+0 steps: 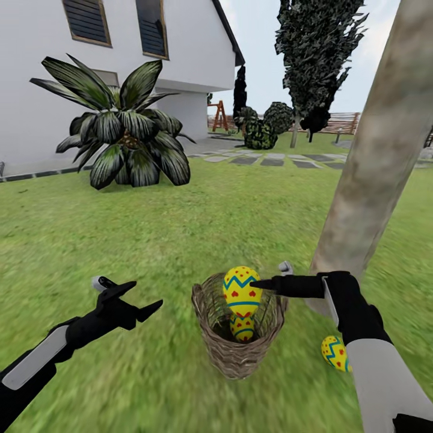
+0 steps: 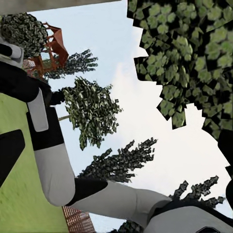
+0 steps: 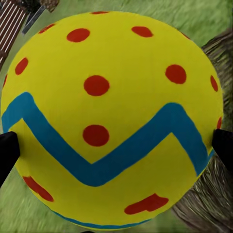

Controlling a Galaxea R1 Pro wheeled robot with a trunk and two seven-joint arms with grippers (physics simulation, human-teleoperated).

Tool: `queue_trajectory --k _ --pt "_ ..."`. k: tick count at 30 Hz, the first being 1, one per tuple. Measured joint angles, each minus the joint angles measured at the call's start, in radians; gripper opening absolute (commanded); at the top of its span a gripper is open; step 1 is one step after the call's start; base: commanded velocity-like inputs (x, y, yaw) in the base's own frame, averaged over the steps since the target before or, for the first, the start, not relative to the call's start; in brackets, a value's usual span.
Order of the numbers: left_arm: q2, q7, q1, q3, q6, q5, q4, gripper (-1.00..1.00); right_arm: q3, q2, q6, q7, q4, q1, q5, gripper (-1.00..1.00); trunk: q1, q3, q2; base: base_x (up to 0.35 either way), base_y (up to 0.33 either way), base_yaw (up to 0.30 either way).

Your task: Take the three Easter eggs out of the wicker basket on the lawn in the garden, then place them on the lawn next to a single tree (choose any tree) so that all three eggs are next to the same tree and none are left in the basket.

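A brown wicker basket (image 1: 224, 352) stands on the lawn (image 1: 150, 240) near the foot of a thick grey-beige tree (image 1: 373, 150). My right gripper (image 1: 260, 281) is shut on a yellow Easter egg (image 1: 240, 290) with red dots and a blue zigzag, held just above the basket's rim. The right wrist view has that egg (image 3: 111, 116) close up, with a dark fingertip at each side of it. A second egg (image 1: 243, 329) lies inside the basket. The third egg (image 1: 334, 352) rests on the grass by the trunk's base, beside my right forearm. My left gripper (image 1: 135, 299) hangs open and empty left of the basket.
A spiky palm-like plant (image 1: 129, 135) grows at the back left before the white house (image 1: 48, 72). A grey stepping-stone path (image 1: 270, 160) crosses the far lawn. A dark conifer (image 1: 319, 54) and wooden fence (image 1: 343, 122) stand behind. Open grass lies left of the basket.
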Motion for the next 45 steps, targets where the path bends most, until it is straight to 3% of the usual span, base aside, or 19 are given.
queue_trajectory --k 3,14,15,17,18,21,24,34,37,39,43,45 --pt "-0.017 0.0 0.0 0.001 -0.004 -0.001 0.0 1.0 0.0 0.001 0.0 0.0 0.0 0.0 0.0 -1.0 0.0 0.003 0.0 0.0 0.0 -0.246" --pt "-0.021 0.0 0.0 -0.001 -0.005 -0.001 -0.006 1.0 -0.001 -0.001 0.0 0.002 0.0 0.0 0.0 -1.0 0.0 0.013 0.0 0.0 0.0 -0.246" --pt "-0.021 0.0 0.0 -0.001 -0.005 -0.001 -0.007 1.0 -0.013 -0.002 0.0 0.002 0.001 0.0 0.0 -1.0 0.0 0.014 0.0 0.0 0.0 -0.246" --pt "-0.022 0.0 0.0 -0.002 -0.006 -0.002 -0.006 1.0 -0.1 -0.002 0.001 0.001 0.001 0.0 0.002 -1.0 0.0 0.015 0.0 0.0 0.0 -0.246" --pt "-0.033 0.001 0.0 -0.001 -0.007 -0.005 -0.004 1.0 -0.114 -0.002 0.001 0.001 0.001 0.0 0.002 -1.0 0.0 0.016 0.0 0.0 0.0 -0.246" --pt "-0.063 0.002 0.0 -0.002 -0.007 -0.011 0.0 1.0 -0.127 -0.003 0.001 0.0 0.001 0.0 0.003 -1.0 0.0 0.019 0.0 0.0 0.0 -0.246" --pt "-0.066 0.002 0.0 -0.002 -0.007 -0.012 -0.003 1.0 -0.13 -0.005 0.003 0.0 0.001 0.0 0.004 -1.0 0.0 0.022 0.0 0.0 0.0 -0.246" --pt "-0.07 0.002 0.0 -0.004 -0.008 -0.011 -0.005 1.0 -0.129 -0.075 0.002 -0.025 0.009 0.001 0.029 -1.0 0.0 0.032 0.0 0.0 0.0 -0.246" --pt "-0.093 0.002 0.0 -0.005 -0.009 -0.011 -0.002 1.0 -0.129 -0.098 0.002 -0.036 0.01 0.0 0.038 -1.0 0.0 0.035 0.0 0.0 0.0 -0.246" --pt "-0.098 0.002 0.0 -0.005 -0.009 -0.011 -0.002 1.0 -0.128 -0.107 0.002 -0.038 0.009 0.0 0.082 -1.0 0.0 0.037 0.0 0.0 0.0 -0.246" --pt "-0.111 0.005 0.0 -0.005 -0.01 -0.012 0.0 1.0 -0.128 -0.119 0.0 -0.041 0.004 0.0 0.265 -1.0 0.0 0.041 0.0 0.0 0.0 -0.242" --pt "-0.117 0.023 0.0 -0.005 -0.01 -0.012 -0.001 1.0 -0.125 -0.116 -0.001 -0.073 0.005 0.0 0.316 -1.0 0.0 0.043 0.0 0.0 0.0 -0.194"
